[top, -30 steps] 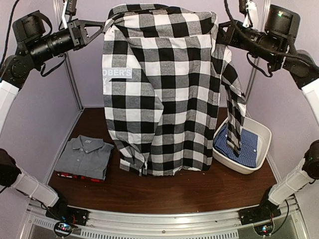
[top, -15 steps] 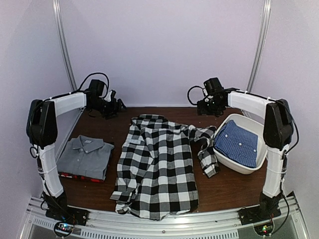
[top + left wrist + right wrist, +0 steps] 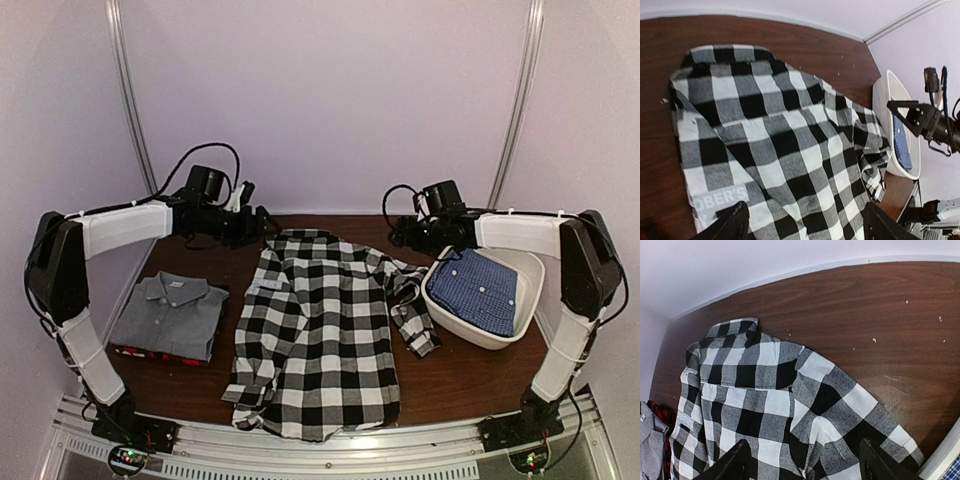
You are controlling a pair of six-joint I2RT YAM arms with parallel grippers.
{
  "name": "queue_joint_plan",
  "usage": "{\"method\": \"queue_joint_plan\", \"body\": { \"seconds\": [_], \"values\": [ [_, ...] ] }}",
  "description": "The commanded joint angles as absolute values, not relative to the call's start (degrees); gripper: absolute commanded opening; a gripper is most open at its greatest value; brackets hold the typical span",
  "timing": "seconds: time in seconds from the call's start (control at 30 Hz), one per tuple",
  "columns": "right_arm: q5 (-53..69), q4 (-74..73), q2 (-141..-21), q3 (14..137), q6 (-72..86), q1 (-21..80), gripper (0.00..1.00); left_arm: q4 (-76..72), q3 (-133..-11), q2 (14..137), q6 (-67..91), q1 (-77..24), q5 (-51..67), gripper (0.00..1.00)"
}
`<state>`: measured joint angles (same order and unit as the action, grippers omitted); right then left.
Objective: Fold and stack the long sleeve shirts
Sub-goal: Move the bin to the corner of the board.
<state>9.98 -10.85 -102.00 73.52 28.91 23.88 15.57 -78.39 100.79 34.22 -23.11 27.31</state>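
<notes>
Lying flat mid-table: big check shirt, both grippers spread

White tub (image 3: 490, 338) is sitting at the table's (image 3: 455, 385) right side w/ the blue fine-checked shirt (image 3: 475, 290) folded inside. At left, the grey shirt (image 3: 170, 315) is resting folded on the red-black shirt (image 3: 150, 352), only an edge of that one showing. The black-and-white check shirt (image 3: 315, 330) is lying btwn them, collar toward the far wall, body rumpled, one sleeve trailing to just beside the tub. Left gripper (image 3: 262, 226) is hovering by the collar's left side, right gripper (image 3: 400, 236) by the far shoulder nr the tub; both are showing fingers wide apart, gripping nothing
</notes>
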Motion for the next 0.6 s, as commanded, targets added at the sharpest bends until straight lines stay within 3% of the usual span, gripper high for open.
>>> {"method": "queue_joint_plan", "body": {
  "seconds": [0.0,0.2,0.57],
  "values": [
    [12.8,-3.9,-104.2,70.0,33.8,23.9,0.75,9.3,-73.0,101.4,37.5,-27.4,28.9,0.8],
    [8.9,-5.0,-103.9,65.5,34.9,23.9,0.77,5.6,-67.7,101.9,40.0,-29.0,29.3,0.8],
    [1.9,-9.0,-92.4,51.5,35.2,23.5,0.82,5.9,-60.9,101.4,42.2,-28.0,21.1,0.81]
  ]
}}
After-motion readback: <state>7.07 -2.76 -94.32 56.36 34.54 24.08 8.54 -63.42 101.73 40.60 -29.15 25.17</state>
